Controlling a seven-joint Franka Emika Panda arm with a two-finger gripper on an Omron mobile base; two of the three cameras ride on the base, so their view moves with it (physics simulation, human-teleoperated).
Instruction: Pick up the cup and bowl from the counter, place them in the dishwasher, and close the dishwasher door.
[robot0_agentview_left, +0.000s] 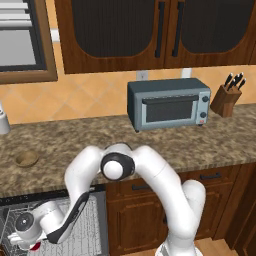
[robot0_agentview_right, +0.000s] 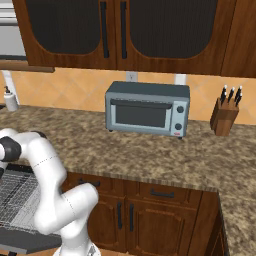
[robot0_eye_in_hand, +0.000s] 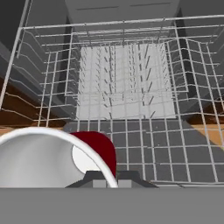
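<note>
Low at the near left, the pincer (robot0_eye_in_hand: 106, 178) is pinched shut on the white rim of the small red tapered plastic cup (robot0_eye_in_hand: 98, 146), holding it over the white-grey wire rack (robot0_eye_in_hand: 144, 144) of the open dishwasher (robot0_agentview_left: 75, 230). Farther back, the shallow tan-brown wooden bowl (robot0_agentview_left: 26, 159) sits on the speckled granite bench (robot0_agentview_left: 175, 145), left of the grey toaster oven (robot0_agentview_left: 168, 104)

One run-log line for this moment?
hand: shut on cup rim | over dishwasher rack | bowl on counter | door open
</note>
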